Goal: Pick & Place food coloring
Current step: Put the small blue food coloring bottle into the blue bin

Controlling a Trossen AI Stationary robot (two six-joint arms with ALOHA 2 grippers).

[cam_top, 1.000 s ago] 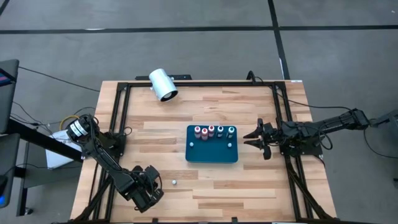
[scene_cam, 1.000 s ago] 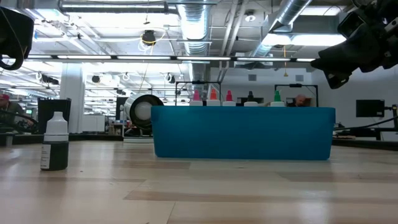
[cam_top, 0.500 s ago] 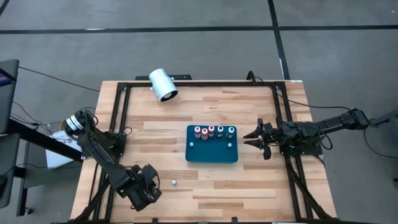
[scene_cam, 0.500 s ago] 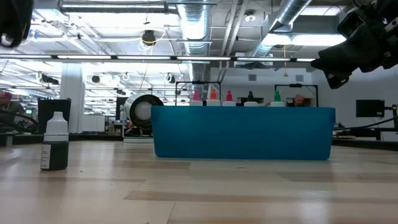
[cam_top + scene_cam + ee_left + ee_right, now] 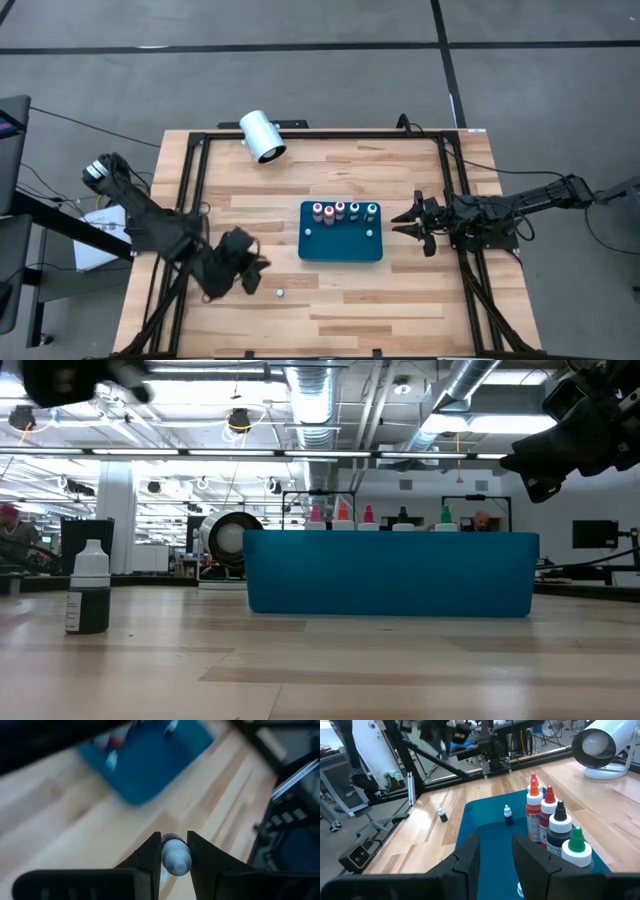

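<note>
From the high view I have the left gripper (image 5: 248, 272) hovering over the table (image 5: 340, 310) just beside the stray bottle (image 5: 281, 293), which stands alone on the wood near the front edge, well apart from the blue tray (image 5: 340, 245) where the other food coloring bottles (image 5: 344, 210) sit in a row; the right gripper (image 5: 405, 221) waits just off the tray's right side, fingers spread. In the low view the stray bottle (image 5: 88, 590) stands upright, dark-bodied with a white cap, with nothing touching it. My left wrist view shows a small white-topped bottle (image 5: 175, 855) held between my two fingers (image 5: 150, 862). The right wrist view shows the tray (image 5: 490, 827) ahead with its bottles (image 5: 550, 820) upright. I judge this the carry to the tray; next I must bring the bottle over the tray, lower it and open.
</note>
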